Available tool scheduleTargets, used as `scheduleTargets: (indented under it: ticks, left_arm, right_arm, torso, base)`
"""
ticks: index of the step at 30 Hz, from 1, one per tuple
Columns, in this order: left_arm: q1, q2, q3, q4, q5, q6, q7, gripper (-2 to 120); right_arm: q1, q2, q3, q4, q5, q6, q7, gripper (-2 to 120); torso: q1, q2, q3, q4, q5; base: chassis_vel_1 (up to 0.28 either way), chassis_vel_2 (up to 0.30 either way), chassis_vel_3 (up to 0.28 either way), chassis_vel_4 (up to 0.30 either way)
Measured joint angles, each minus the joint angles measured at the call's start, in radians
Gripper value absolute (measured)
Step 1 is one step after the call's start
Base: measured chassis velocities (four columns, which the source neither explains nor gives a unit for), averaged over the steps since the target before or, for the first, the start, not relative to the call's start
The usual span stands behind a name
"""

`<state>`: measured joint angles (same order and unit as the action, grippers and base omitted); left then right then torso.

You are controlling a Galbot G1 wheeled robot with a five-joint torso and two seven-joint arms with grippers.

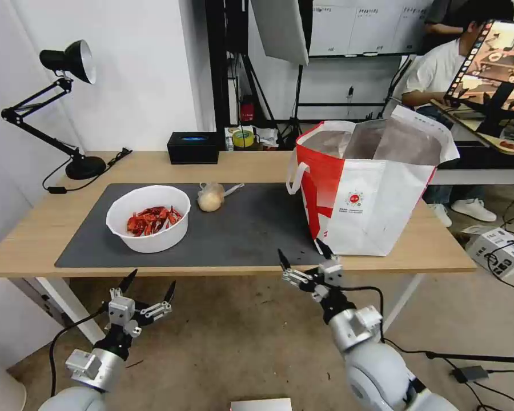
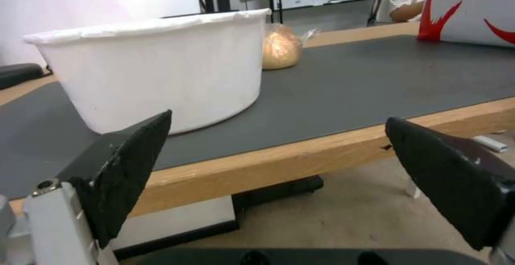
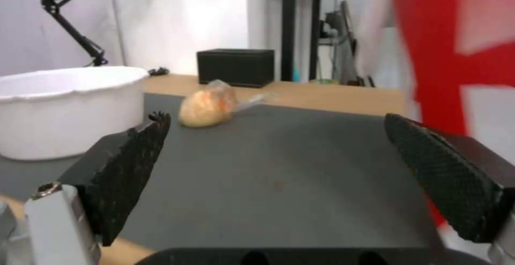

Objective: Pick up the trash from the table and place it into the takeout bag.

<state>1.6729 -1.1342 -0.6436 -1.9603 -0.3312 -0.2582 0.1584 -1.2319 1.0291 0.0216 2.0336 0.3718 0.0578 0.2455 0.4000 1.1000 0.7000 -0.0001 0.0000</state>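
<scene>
Trash on your tabletop [image 1: 51, 228]: bowl of shells [image 1: 148, 218] left, small bag [image 1: 211, 197] just right; takeout bag [image 1: 365, 194] far right. Your left gripper [image 1: 149, 287] and right gripper [image 1: 302, 255] hover at the near edge, fingers wide apart, empty.

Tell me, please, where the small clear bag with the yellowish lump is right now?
In the head view the small bag lies on the grey mat, just right of the white bowl and left of the takeout bag.
</scene>
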Motion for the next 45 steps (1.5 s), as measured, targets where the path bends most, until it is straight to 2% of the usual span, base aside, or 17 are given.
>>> scheduleTargets:
  ticks: [3, 4, 8, 9, 12, 16, 19, 22, 25, 27, 30, 33, 38, 45]
  left_arm:
    - [0.005, -0.001, -0.011, 0.0, 0.0, 0.0, 0.001, 100]
    - [0.005, -0.001, -0.011, 0.0, 0.0, 0.0, 0.001, 100]
    - [0.028, -0.005, -0.04, -0.004, -0.001, -0.006, 0.001, 100]
    - [0.028, -0.005, -0.04, -0.004, -0.001, -0.006, 0.001, 100]
    - [0.041, -0.009, -0.048, -0.014, -0.001, -0.014, 0.001, 100]
    - [0.045, -0.012, -0.05, -0.019, -0.001, -0.014, 0.002, 100]
    - [0.048, -0.011, -0.053, -0.021, -0.001, -0.014, 0.002, 100]
    - [0.047, -0.011, -0.053, -0.022, -0.001, -0.014, 0.002, 100]
    - [0.046, -0.016, -0.052, -0.025, -0.002, -0.014, 0.001, 100]
    - [0.046, -0.017, -0.052, -0.025, -0.002, -0.014, 0.001, 100]
    - [0.053, -0.019, -0.054, -0.021, -0.002, -0.019, 0.002, 100]
    - [0.053, -0.019, -0.056, -0.019, -0.002, -0.02, 0.003, 100]
    - [0.046, -0.017, -0.052, -0.015, -0.002, -0.021, 0.004, 100]
    - [0.038, -0.023, -0.041, -0.006, 0.0, -0.022, 0.005, 100]
  right_arm:
    - [0.178, 0.002, -0.102, -0.064, 0.064, -0.045, 0.025, 100]
    - [0.178, 0.002, -0.102, -0.064, 0.064, -0.045, 0.025, 100]
    - [0.433, 0.055, -0.241, -0.217, 0.179, -0.082, 0.056, 100]
    - [0.433, 0.055, -0.241, -0.217, 0.179, -0.082, 0.056, 100]
    - [0.569, 0.11, -0.301, -0.35, 0.212, -0.09, 0.061, 100]
    - [0.632, 0.142, -0.325, -0.421, 0.222, -0.092, 0.062, 100]
    - [0.782, 0.256, -0.368, -0.614, 0.25, -0.126, 0.062, 100]
    - [0.817, 0.298, -0.38, -0.677, 0.262, -0.143, 0.06, 100]
    - [0.876, 0.4, -0.391, -0.83, 0.267, -0.166, 0.053, 100]
    - [0.885, 0.418, -0.39, -0.853, 0.266, -0.175, 0.053, 100]
    - [0.929, 0.499, -0.377, -0.962, 0.254, -0.207, 0.034, 100]
    - [0.957, 0.534, -0.366, -1.018, 0.247, -0.224, 0.017, 100]
    - [1.003, 0.55, -0.377, -1.078, 0.243, -0.285, -0.018, 100]
    - [1.034, 0.549, -0.418, -1.175, 0.246, -0.265, -0.12, 100]
  torso:
    - [0.0, 0.0, 0.0, 0.0002, -0.0001]
    - [0.0, 0.0, 0.0, 0.0002, -0.0001]
    - [0.0, 0.0, 0.0, 0.0002, -0.0001]
    - [0.0, 0.0, 0.0, 0.0002, -0.0001]
    - [0.0, 0.0, 0.0, 0.0002, -0.0002]
    - [0.0, 0.0, 0.0, 0.0002, -0.0002]
    - [0.0, 0.0, 0.0, 0.0002, -0.0003]
    - [0.0, 0.0, 0.0, 0.0004, -0.0003]
    - [0.0, 0.0, 0.0, 0.0001, -0.0004]
    - [0.0, 0.0, 0.0, 0.0002, -0.0003]
    - [0.0, 0.0, 0.0, 0.0003, -0.0004]
    - [0.0, 0.0, 0.0, 0.0003, -0.0003]
    - [0.0, 0.0, 0.0, 0.0001, -0.0002]
    - [0.0, 0.0, 0.0, 0.0, -0.0001]
  base:
    - [0.0, 0.0, 0.0, 0.0]
    - [0.0, 0.0, 0.0, 0.0]
    - [0.0, 0.0, 0.0, 0.0]
    - [0.0, 0.0, 0.0, 0.0]
    - [0.0, 0.0, 0.0, 0.0]
    - [0.0, 0.0, 0.0, 0.0]
    - [0.0, 0.0, 0.0, 0.0]
    - [0.0, 0.0, 0.0, 0.0]
    - [0.0, 0.0, 0.0, 0.0]
    - [0.0, 0.0, 0.0, 0.0]
    - [0.0, 0.0, 0.0, 0.0]
    - [0.0, 0.0, 0.0, 0.0]
    - [0.0, 0.0, 0.0, 0.0]
    - [0.0, 0.0, 0.0, 0.0]
